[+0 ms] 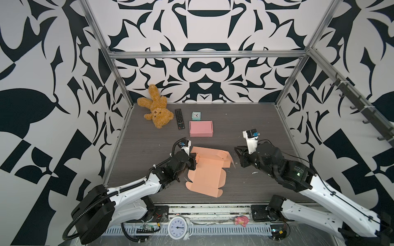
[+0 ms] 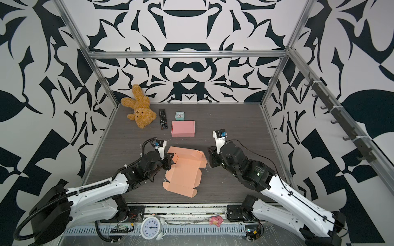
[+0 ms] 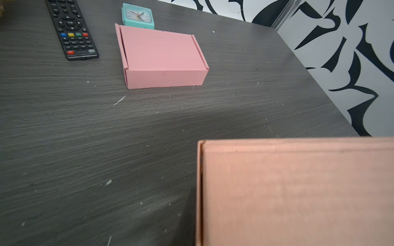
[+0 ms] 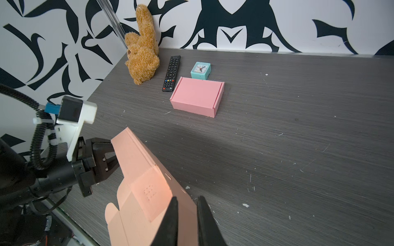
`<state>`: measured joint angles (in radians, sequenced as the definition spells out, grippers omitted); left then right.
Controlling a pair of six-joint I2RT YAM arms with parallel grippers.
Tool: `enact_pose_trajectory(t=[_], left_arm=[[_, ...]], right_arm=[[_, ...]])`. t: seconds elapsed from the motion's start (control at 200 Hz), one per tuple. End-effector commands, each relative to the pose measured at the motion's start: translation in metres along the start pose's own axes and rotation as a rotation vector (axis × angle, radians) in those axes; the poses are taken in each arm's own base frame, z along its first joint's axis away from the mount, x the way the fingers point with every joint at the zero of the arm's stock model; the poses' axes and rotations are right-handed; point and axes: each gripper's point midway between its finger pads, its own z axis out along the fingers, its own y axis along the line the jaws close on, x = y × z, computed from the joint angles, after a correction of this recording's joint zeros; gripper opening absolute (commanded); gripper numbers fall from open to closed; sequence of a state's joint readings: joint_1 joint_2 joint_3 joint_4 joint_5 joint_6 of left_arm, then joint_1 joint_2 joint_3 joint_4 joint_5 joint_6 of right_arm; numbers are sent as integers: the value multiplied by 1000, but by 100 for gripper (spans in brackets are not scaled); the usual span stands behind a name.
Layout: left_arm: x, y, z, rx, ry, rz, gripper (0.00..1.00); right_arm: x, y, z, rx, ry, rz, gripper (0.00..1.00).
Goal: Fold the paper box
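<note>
One orange paper box (image 1: 204, 170) lies part-folded by the counter's (image 1: 255, 127) front edge. Toward the back edge are one pink box (image 1: 201, 128), one remote (image 1: 178, 118), one clock (image 1: 196, 116) and one teddy bear (image 1: 156, 108). My left tool (image 1: 193, 160) is clamped on the orange box's left flap. My right tool (image 4: 187, 198) is nearly closed at its right flap, and I cannot tell whether it grips.

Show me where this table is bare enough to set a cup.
Widest bare patch: table right of the pink box, to the right wall, beyond the right hand. A narrower strip separates pink box from orange paper box. Crowded: back left (teddy bear, remote, clock) and front centre, around the paper box.
</note>
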<state>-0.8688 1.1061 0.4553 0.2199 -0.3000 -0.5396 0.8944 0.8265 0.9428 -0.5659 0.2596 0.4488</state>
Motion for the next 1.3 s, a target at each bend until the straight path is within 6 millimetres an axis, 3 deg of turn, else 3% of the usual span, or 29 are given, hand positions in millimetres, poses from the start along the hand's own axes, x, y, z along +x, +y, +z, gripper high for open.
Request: enact_pose_trajectory(t=[0.0, 0.18, 0.445, 0.975, 1.295], left_arm=[[-12, 1, -3, -25, -13, -40, 10], [-12, 2, -6, -33, -9, -60, 10], [-12, 2, -4, -44, 6, -63, 9], [-14, 0, -3, -32, 1, -72, 9], [-16, -4, -7, -7, -6, -88, 9]], right_arm=[[-5, 4, -3, 27, 2, -55, 16], [-8, 17, -6, 46, -11, -117, 13], [-4, 48, 9, 70, 20, -218, 3], [18, 39, 39, 210, 118, -300, 0], [20, 48, 51, 184, 109, -307, 0]])
